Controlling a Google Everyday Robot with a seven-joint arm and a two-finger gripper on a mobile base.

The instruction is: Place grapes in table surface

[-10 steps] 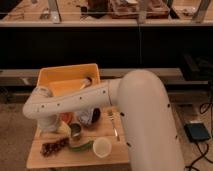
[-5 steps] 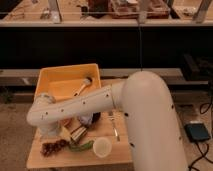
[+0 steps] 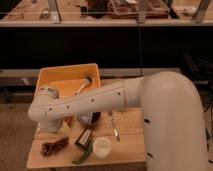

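The grapes (image 3: 54, 146), a small dark reddish-purple bunch, lie on the table surface (image 3: 132, 142) near its front left corner. My white arm reaches from the right across the table to the left. My gripper (image 3: 50, 126) is at the arm's left end, raised well above the table's left side, above and behind the grapes. It is mostly hidden by the wrist. The grapes look apart from it.
A yellow tub (image 3: 57, 77) holding a utensil stands at the table's back left. A metal cup on its side, a green vegetable (image 3: 82, 156), a white cup (image 3: 101, 146) and a fork (image 3: 114, 126) lie on the table in front of the arm.
The arm's left end dipped and then rose a little, shifting slightly right. The grapes stay in the same place on the table.
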